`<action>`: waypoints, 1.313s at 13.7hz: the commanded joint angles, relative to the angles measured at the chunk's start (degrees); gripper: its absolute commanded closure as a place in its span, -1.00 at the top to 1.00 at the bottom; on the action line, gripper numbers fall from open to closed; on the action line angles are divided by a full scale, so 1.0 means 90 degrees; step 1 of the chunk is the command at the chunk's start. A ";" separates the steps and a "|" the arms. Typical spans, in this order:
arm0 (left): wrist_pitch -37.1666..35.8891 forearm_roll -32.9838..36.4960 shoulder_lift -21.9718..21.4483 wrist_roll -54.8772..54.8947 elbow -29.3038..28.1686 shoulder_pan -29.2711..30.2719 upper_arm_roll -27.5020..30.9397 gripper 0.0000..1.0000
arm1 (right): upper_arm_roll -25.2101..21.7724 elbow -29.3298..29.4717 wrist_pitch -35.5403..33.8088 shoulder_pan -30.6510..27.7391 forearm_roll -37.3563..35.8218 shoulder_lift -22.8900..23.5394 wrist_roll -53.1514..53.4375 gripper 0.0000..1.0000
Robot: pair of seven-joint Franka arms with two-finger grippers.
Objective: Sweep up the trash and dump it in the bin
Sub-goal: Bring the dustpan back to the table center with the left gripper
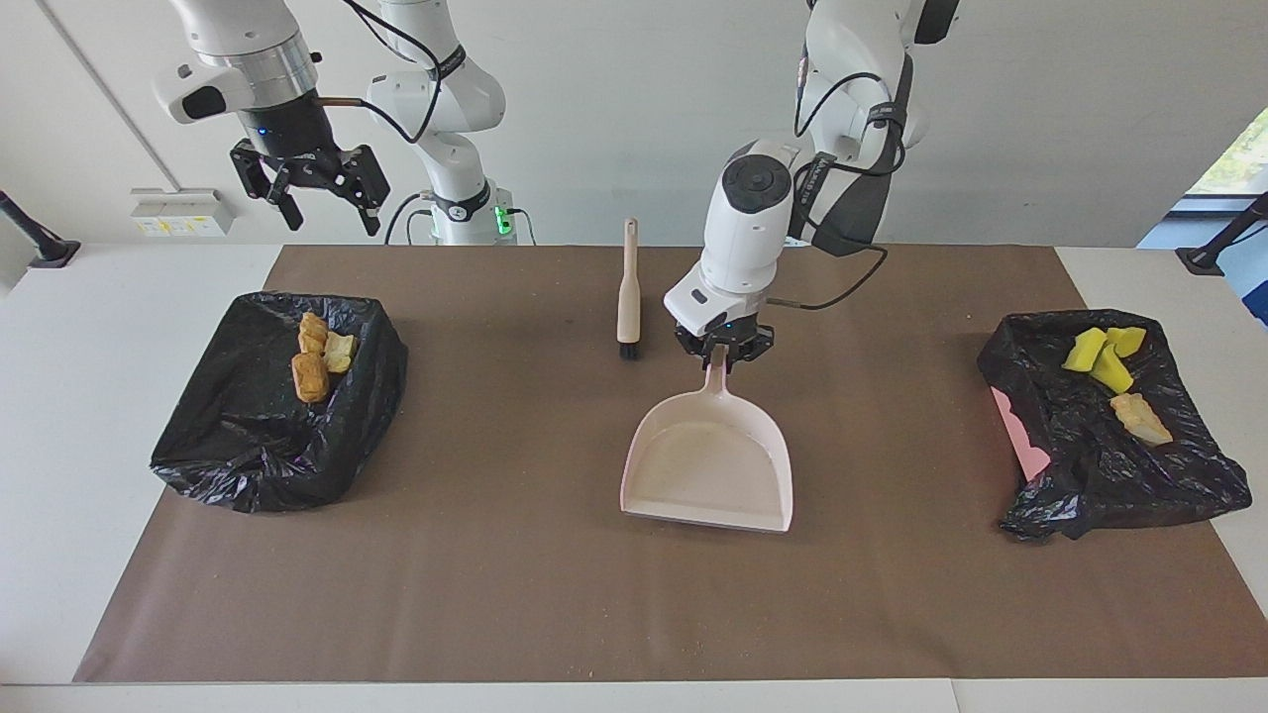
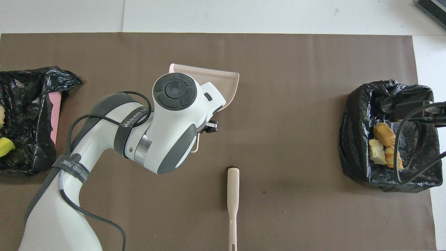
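Facing view: left claw (image 1: 724, 349) grips the dustpan (image 1: 709, 467) handle beside the brush (image 1: 628, 289); right claw (image 1: 319, 188), wide, hangs over the bin (image 1: 248, 436) holding pastry scraps (image 1: 319, 356); yellow chunks (image 1: 1103, 353) sit in the other bin (image 1: 1139, 475).

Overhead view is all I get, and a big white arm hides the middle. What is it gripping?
Observer: The left gripper is shut on the dustpan handle.
Operator: Anything in the dustpan?
Observer: No, its inside is bare.
Operator: And the other arm? I see only cables and part of a gripper.
Observer: The right gripper hangs open, high over the bin at its own end of the table.
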 commanded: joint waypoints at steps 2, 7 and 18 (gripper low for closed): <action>-0.0057 -0.0168 0.0730 -0.0597 0.1059 -0.0438 0.0143 -1.00 | -0.0268 0.0005 -0.0115 -0.0108 0.0123 0.0006 -0.0437 1.00; -0.0077 -0.0178 0.2002 -0.1244 0.2449 -0.0722 0.0114 -1.00 | -0.0279 -0.0434 0.0303 -0.0206 0.0104 0.0016 -0.0565 1.00; 0.0226 -0.0627 0.1827 -0.1185 0.1707 -0.0693 0.0142 0.34 | -0.0201 -0.0366 0.0217 -0.0157 0.0045 0.0045 -0.0545 1.00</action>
